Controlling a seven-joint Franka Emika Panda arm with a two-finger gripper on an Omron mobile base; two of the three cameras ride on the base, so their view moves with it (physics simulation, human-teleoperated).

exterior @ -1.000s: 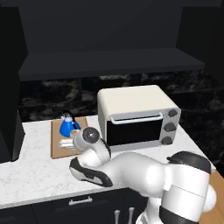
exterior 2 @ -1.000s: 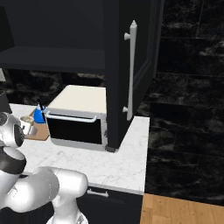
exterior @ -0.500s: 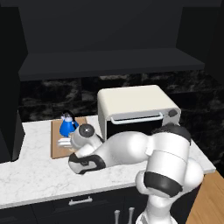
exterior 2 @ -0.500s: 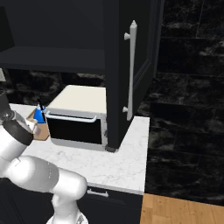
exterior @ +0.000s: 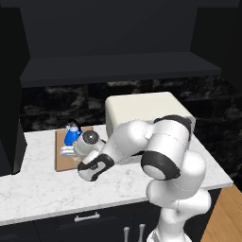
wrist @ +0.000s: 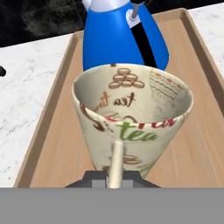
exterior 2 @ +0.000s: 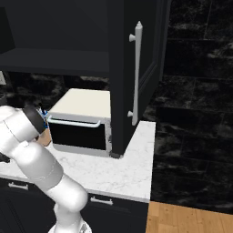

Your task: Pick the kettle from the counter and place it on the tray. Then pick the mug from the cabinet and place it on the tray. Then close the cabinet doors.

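Mug, hand view: the cream mug [wrist: 131,113], printed with "tea" lettering, is seen tipped toward the camera over the wooden tray [wrist: 57,144], its handle at the bottom of the picture by the gripper [wrist: 116,177].
Grip, hand view: the jaws are almost fully closed and appear to pinch the mug's handle; the fingertips themselves are largely hidden behind it.
Kettle, hand view: the blue kettle [wrist: 118,37] is seen on the tray just behind the mug, with a dark stripe down its side.
Tray, left base view: the tray [exterior: 64,153] lies on the white marble counter [exterior: 42,186], to the left of the white toaster oven [exterior: 142,111]; the kettle [exterior: 73,134] stands at its far end.
Arm, left base view: the arm is bent low over the counter, with the hand reaching onto the tray beside the kettle; the mug is barely made out there.
Cabinet, left base view: the dark wall cabinet [exterior: 118,66] stands open above the counter.
Door, right base view: the right cabinet door [exterior 2: 136,68] is swung out, its silver bar handle [exterior 2: 135,73] facing the camera; the toaster oven [exterior 2: 84,120] sits below on the counter [exterior 2: 113,168].
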